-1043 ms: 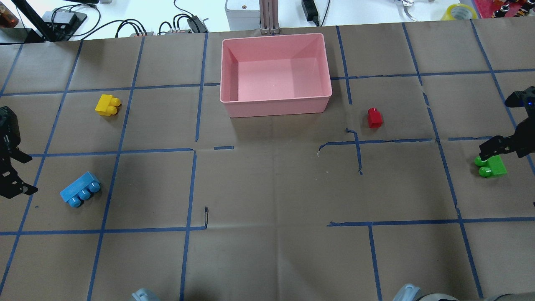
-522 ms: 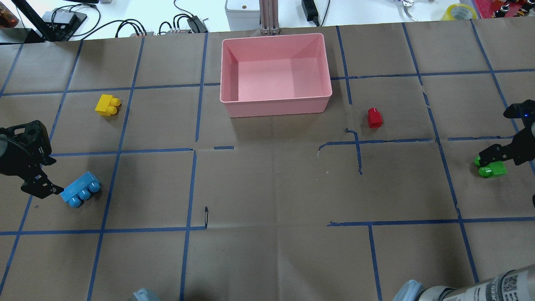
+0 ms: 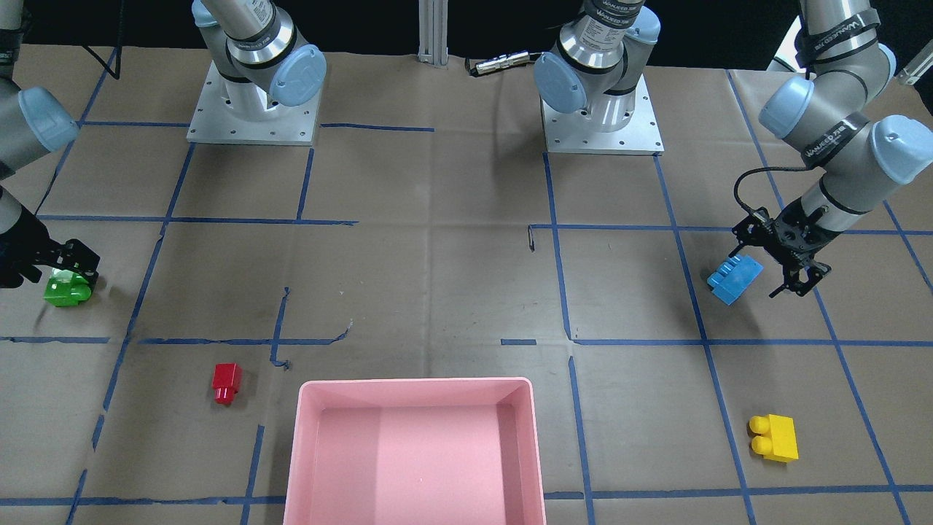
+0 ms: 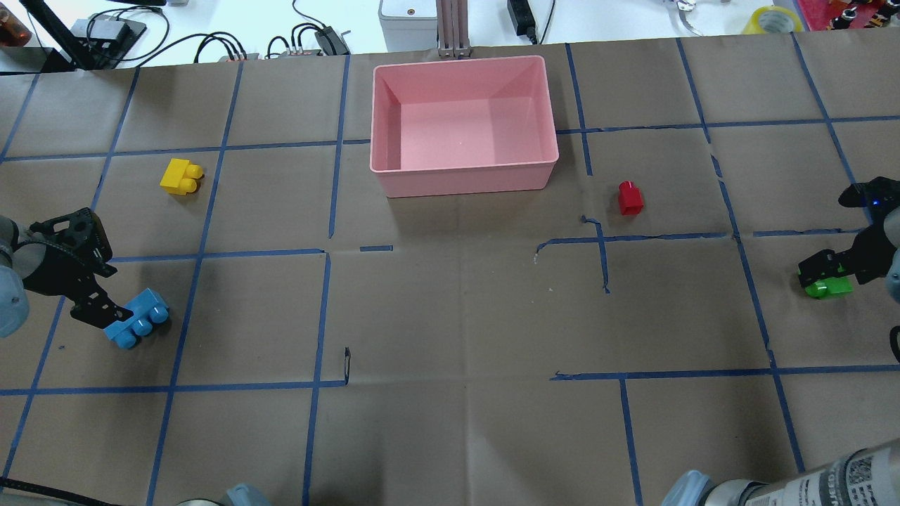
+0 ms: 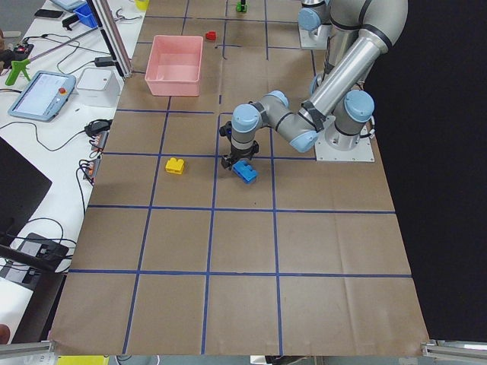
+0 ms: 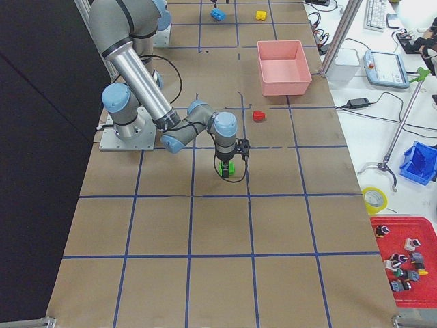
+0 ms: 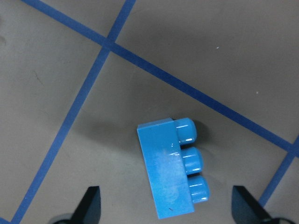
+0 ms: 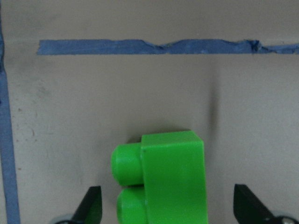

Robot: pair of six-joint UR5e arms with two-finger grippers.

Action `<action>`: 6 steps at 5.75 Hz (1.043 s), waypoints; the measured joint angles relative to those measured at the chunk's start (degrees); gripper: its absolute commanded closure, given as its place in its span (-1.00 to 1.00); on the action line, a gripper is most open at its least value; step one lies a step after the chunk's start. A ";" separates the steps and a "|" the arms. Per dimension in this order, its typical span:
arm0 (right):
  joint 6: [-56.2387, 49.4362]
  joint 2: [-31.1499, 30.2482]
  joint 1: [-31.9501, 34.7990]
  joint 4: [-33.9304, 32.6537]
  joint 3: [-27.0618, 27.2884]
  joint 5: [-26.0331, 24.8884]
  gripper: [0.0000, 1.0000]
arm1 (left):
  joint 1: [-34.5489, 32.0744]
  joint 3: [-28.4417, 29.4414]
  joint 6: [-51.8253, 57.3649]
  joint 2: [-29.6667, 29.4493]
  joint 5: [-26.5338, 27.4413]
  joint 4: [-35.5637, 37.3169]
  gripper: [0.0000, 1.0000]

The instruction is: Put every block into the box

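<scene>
The light-blue three-stud brick [image 4: 138, 320] lies at the table's left, studs to the right. My left gripper [image 4: 112, 316] hangs over it, open; in the left wrist view the brick [image 7: 170, 172] sits between the spread fingertips [image 7: 92, 201], untouched. The green brick [image 4: 828, 287] lies at the far right. My right gripper [image 4: 823, 271] is open over it, and the brick [image 8: 163, 182] sits between its fingertips [image 8: 93, 205]. The yellow brick [image 4: 181, 176] and the red brick [image 4: 630, 197] lie loose on the paper. The pink box [image 4: 464, 181] stands at the far middle with nothing in it.
Brown paper with blue tape lines covers the table. Cables, a grey unit and a metal post [image 4: 453, 28] stand behind the box. Both arm bases [image 3: 251, 109] stand at the robot's side of the table.
My left gripper has moved right, from the table's edge to over the light-blue brick. My right gripper has come down over the green brick. No brick has moved.
</scene>
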 measured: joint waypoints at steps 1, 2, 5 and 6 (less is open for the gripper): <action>0.00 0.41 0.00 -0.43 0.05 0.00 -0.53 | 0.00 -1.38 -0.87 -1.60 -0.16 3.20 -0.95; 0.03 0.64 0.02 -0.53 0.11 0.01 -0.19 | 0.00 -2.09 -1.16 -2.96 -0.19 5.33 -0.95; -0.10 -0.55 0.56 0.41 -0.54 -0.53 0.60 | 0.03 -3.06 -0.93 -4.05 -0.14 6.40 -0.94; -0.03 -2.73 1.17 3.02 -1.83 -0.82 0.60 | 0.04 -3.22 -0.91 -4.11 -0.16 6.41 -0.74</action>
